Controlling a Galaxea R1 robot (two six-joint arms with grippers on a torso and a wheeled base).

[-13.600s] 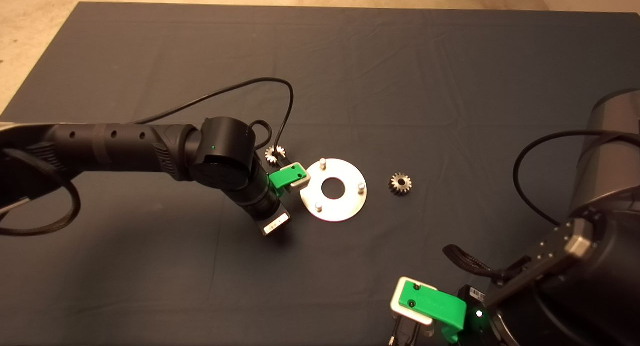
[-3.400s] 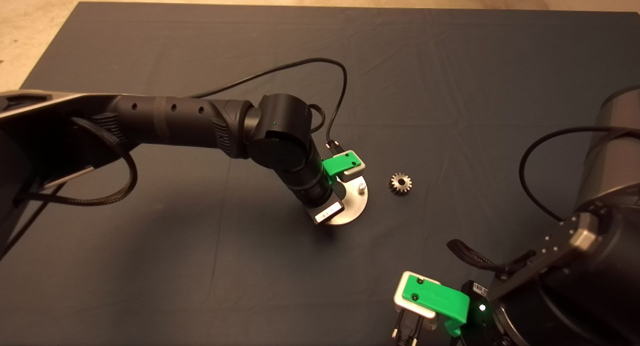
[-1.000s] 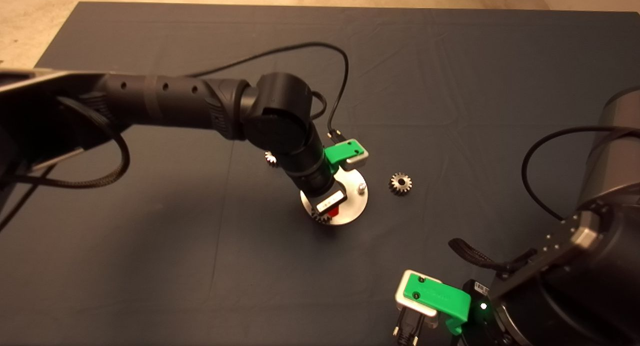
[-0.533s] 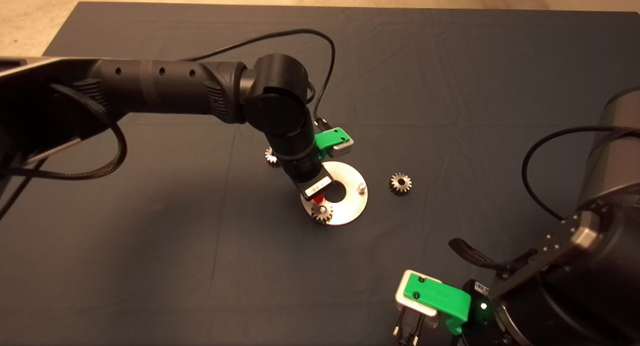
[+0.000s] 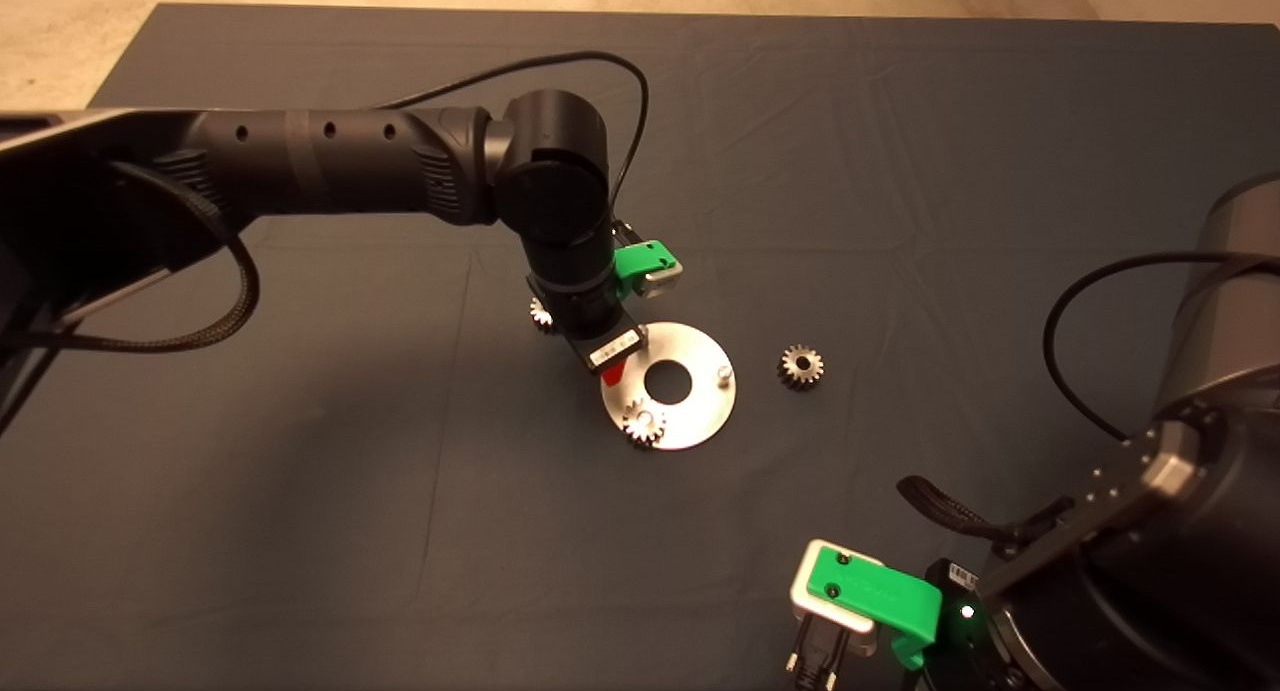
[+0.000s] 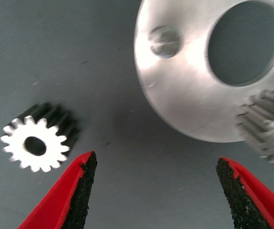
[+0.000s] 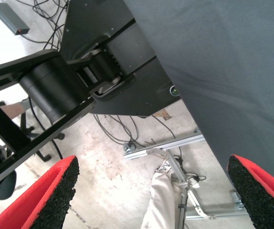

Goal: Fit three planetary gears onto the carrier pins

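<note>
Head view: left pincer (image 5: 613, 372) over disc (image 5: 690, 411) edge.

Three planetary gears: one (image 5: 644, 423) seated on the disc (image 5: 690, 411), one (image 5: 541, 314) on the mat left of it, partly behind the arm, one (image 5: 800, 366) on the mat to the right. One disc. Carrier pins: one bare (image 5: 725, 373), one inside the seated gear, a third (image 6: 164, 41) seemingly in the left wrist view. Two grippers: left (image 5: 612, 371), right (image 5: 815, 661).
</note>
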